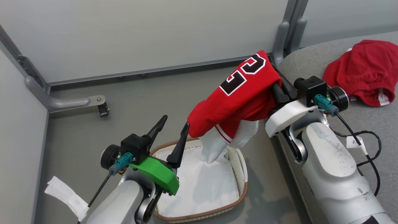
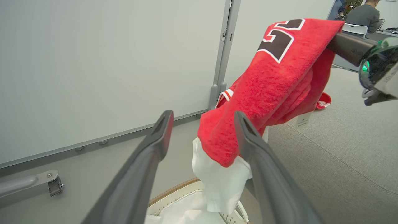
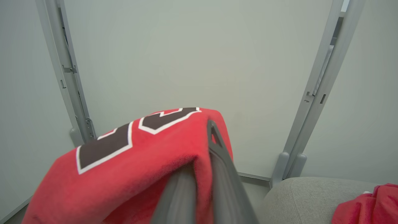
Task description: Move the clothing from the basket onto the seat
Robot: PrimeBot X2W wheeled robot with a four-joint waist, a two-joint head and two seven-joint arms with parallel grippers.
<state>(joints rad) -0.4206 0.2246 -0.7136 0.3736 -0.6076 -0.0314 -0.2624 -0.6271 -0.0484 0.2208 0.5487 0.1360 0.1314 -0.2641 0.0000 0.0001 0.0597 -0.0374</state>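
Fingers of the right pincer (image 3: 203,155) pinched almost together on a fold of the jersey (image 1: 242,96), red cloth draped over both. Holds it aloft, black white-edged numbers uppermost, over the gap between the basket (image 1: 239,196) and the left edge of the seat (image 1: 311,62). White cloth (image 1: 217,146) hanging from under the red hem down to the basket's far rim; part of the liner or of the jersey, cannot tell. Left pincer (image 1: 175,122) spread wide and empty, poised over the basket's far left rim, tips just beside the jersey's lower end. Basket on the floor (image 1: 93,140), near the seat's left edge. Second red garment (image 1: 363,71) crumpled on the seat toward its far edge, well apart from the jersey.
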